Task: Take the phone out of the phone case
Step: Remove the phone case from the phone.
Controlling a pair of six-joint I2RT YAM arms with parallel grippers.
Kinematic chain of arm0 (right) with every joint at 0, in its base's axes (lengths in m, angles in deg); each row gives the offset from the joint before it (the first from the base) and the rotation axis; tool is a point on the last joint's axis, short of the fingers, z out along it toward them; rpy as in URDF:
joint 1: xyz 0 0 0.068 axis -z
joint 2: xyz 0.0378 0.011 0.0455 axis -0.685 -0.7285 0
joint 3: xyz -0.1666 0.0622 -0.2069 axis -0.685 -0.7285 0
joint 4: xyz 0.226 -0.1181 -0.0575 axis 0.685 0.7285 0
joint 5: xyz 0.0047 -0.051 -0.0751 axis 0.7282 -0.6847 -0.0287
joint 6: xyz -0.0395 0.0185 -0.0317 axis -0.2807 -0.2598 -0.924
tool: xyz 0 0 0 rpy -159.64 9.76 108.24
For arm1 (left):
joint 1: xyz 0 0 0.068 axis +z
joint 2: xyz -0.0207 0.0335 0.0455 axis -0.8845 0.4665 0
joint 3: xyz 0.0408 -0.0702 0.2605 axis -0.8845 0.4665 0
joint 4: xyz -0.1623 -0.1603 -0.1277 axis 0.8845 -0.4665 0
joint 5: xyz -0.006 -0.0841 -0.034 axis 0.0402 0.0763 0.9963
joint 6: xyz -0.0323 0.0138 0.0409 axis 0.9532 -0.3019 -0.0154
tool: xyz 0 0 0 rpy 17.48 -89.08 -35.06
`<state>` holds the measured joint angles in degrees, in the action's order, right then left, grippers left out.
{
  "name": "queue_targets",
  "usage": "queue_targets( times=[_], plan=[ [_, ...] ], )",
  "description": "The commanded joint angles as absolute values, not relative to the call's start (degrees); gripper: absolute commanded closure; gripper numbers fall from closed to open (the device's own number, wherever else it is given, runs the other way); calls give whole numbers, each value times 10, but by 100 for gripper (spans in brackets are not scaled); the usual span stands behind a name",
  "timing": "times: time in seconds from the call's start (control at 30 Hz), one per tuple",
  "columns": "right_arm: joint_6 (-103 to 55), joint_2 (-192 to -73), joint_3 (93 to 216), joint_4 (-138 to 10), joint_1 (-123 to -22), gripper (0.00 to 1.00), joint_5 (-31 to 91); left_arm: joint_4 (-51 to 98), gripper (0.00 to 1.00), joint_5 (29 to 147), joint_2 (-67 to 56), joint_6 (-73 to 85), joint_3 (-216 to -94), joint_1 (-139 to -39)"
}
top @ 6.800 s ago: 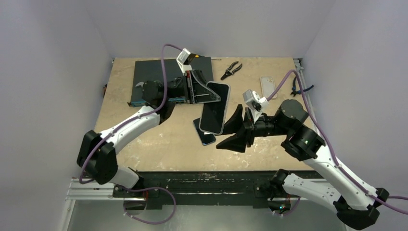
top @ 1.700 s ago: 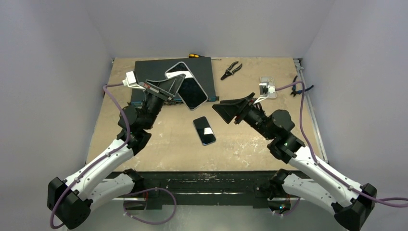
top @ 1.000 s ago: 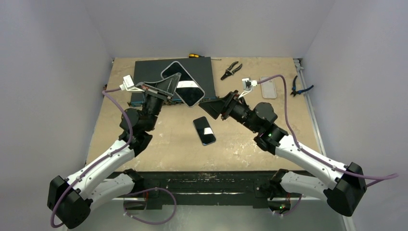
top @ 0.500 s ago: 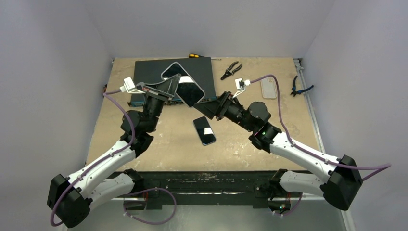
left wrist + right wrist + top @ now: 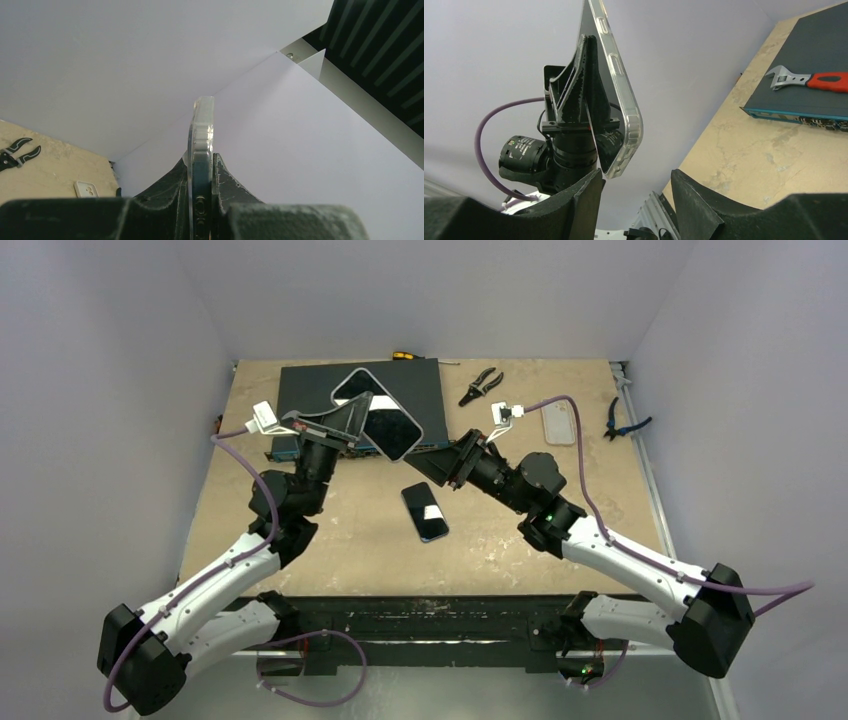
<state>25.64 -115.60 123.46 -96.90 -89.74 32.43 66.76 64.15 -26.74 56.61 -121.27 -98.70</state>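
Left pincer point(image 5: 355, 416) clamps cased phone point(image 5: 388, 428), long axis slanting far-left to near-right; right pincer point(image 5: 635, 176) open

right pincer point(image 5: 634, 176) nearer cased phone point(image 5: 392, 430), still open

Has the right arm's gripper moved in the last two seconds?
Yes. The right gripper has swung left, to the corner of the cased phone.

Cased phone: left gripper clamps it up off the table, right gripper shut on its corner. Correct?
No. The right gripper is open, fingers apart just short of the corner of the cased phone, as the right wrist view shows. The left gripper does clamp it up off the table.
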Motion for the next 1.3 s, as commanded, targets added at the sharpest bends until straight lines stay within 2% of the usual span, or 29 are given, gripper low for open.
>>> queue_targets(
  times=[0.0, 0.77, 1.27],
  plan=[
    [269, -1152, 1236, -987, -900, 44, 314, 727, 100, 632, -286, 555, -1218, -990],
    [286, -1170, 1246, -980, -900, 45, 301, 742, 100, 649, -285, 558, -1216, -995],
    [362, -1194, 1239, -979, -899, 49, 282, 771, 100, 682, -285, 559, -1218, -1006]
  ],
)
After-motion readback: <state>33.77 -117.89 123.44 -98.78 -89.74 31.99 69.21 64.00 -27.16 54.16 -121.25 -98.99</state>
